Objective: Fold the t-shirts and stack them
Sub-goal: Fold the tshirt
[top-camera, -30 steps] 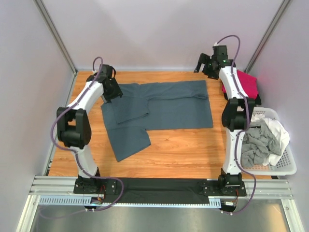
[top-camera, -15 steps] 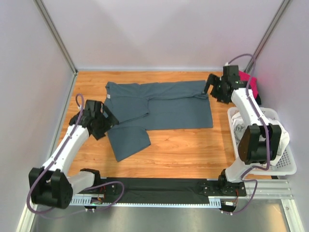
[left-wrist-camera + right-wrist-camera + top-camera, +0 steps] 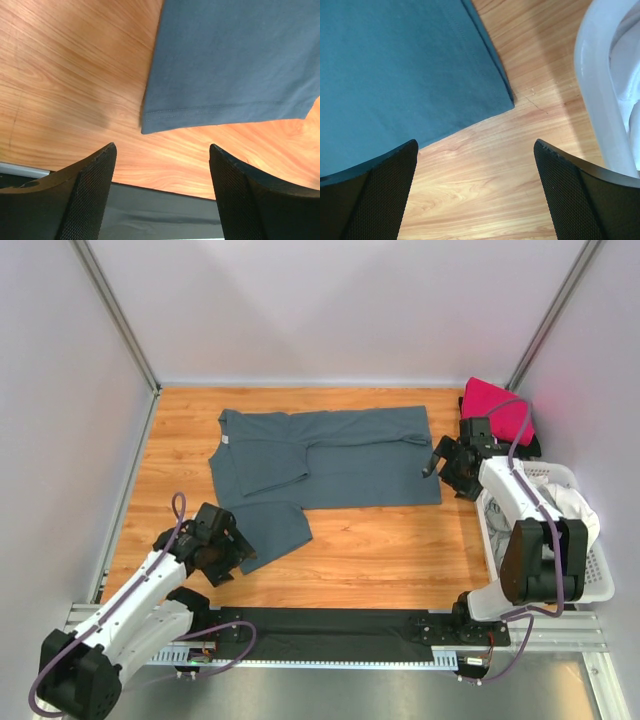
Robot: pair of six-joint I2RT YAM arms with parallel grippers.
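Observation:
A large slate blue-grey t-shirt lies spread on the wooden table, one flap reaching toward the near left. My left gripper hangs open just left of that flap. In the left wrist view the flap's hemmed corner lies beyond the open gripper, which holds nothing. My right gripper is open beside the shirt's right edge. The right wrist view shows the shirt's corner ahead of the empty gripper. A magenta-pink t-shirt sits folded at the back right.
A white lattice basket stands at the right edge, holding a white shirt; its rim is close to the right gripper. A black strip runs along the table's near edge, also seen under the left gripper as a dark band.
The left arm swung from the shirt's far left corner back to the near left. The right arm came forward from the back right corner to the shirt's right edge.

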